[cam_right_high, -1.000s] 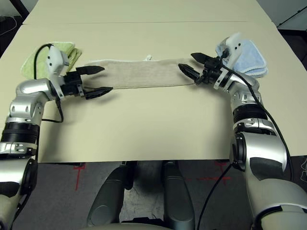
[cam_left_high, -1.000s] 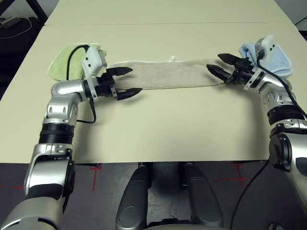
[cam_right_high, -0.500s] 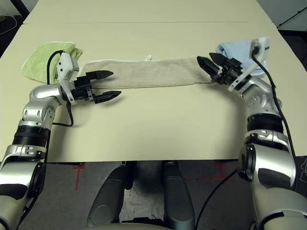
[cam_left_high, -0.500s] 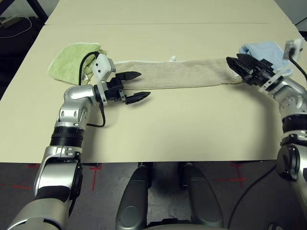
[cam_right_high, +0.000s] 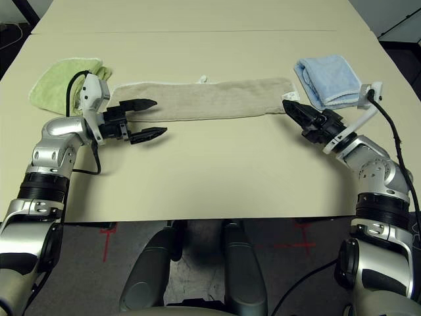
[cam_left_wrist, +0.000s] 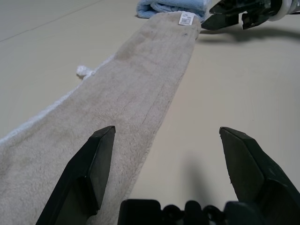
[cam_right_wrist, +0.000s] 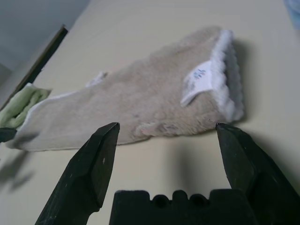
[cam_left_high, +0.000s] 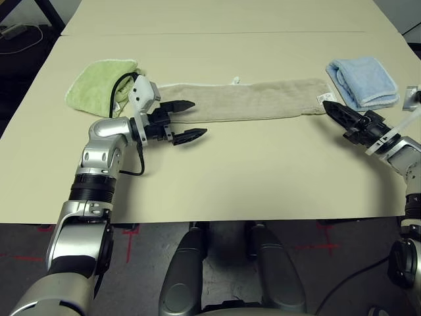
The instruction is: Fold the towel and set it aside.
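Since the earlier frames, the right gripper [cam_right_high: 294, 110] had drawn back from the towel [cam_left_high: 253, 101] toward the near right. That beige towel lay flat as a long folded strip across the far middle of the table [cam_left_high: 230, 178], its tagged end [cam_right_wrist: 197, 80] just beyond the right gripper's spread, empty jaws. Wide open and holding nothing, the left gripper [cam_left_high: 189, 120] hovered at the strip's near left edge. A green towel [cam_left_high: 99, 79] lay far left, a blue towel [cam_left_high: 363, 80] far right.
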